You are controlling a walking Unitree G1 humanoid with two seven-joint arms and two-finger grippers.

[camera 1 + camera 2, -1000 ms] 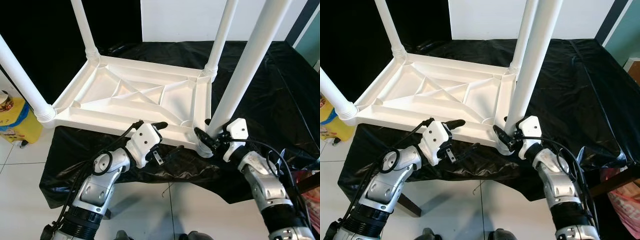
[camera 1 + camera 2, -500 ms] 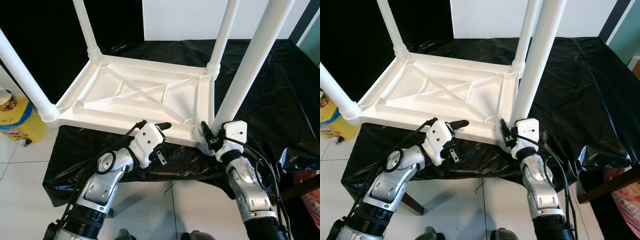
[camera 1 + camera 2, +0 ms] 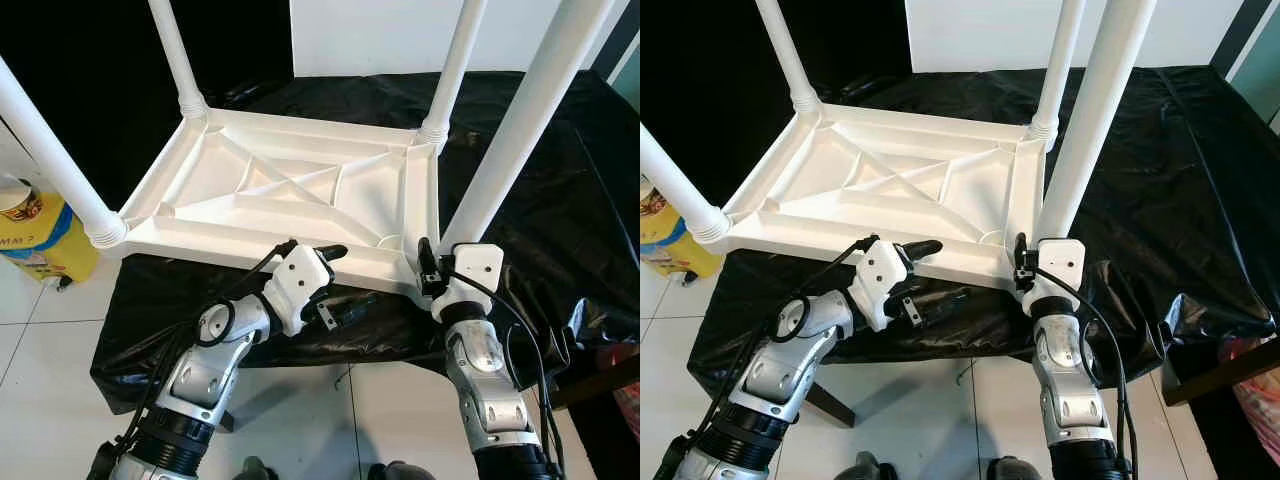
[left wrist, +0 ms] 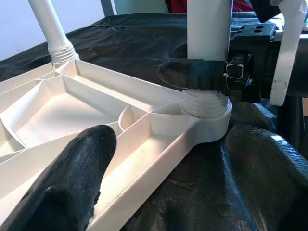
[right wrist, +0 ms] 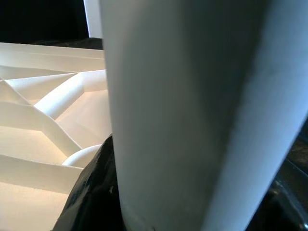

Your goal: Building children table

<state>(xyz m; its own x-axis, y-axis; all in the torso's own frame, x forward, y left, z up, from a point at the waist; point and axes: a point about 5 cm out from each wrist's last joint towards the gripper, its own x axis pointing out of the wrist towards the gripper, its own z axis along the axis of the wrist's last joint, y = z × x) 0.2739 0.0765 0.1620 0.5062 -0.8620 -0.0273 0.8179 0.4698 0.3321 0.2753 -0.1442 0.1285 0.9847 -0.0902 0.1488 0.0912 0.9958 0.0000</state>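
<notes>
A white plastic children's table (image 3: 300, 190) lies upside down on a black-draped surface, with its legs pointing up. The near right leg (image 3: 520, 130) stands in its corner socket (image 4: 207, 108). My right gripper (image 3: 428, 272) is shut on that leg just above the socket, and one black finger (image 4: 192, 74) wraps across the leg's front. In the right wrist view the leg (image 5: 192, 96) sits close against the fingers. My left gripper (image 3: 340, 280) is open and straddles the table's near rim, one finger (image 4: 72, 192) over the rim and the other below it.
A black plastic sheet (image 3: 560, 200) covers the support and hangs over its near edge. A yellow bag (image 3: 35, 240) stands on the white tile floor at the left. A red bag (image 3: 628, 400) is at the far right. The other legs (image 3: 175, 50) rise at the back and left.
My right arm has swung in from the right to directly in front of the leg, turning its gripper around the leg's base. The left gripper stays at the rim. The camera shifted slightly.
</notes>
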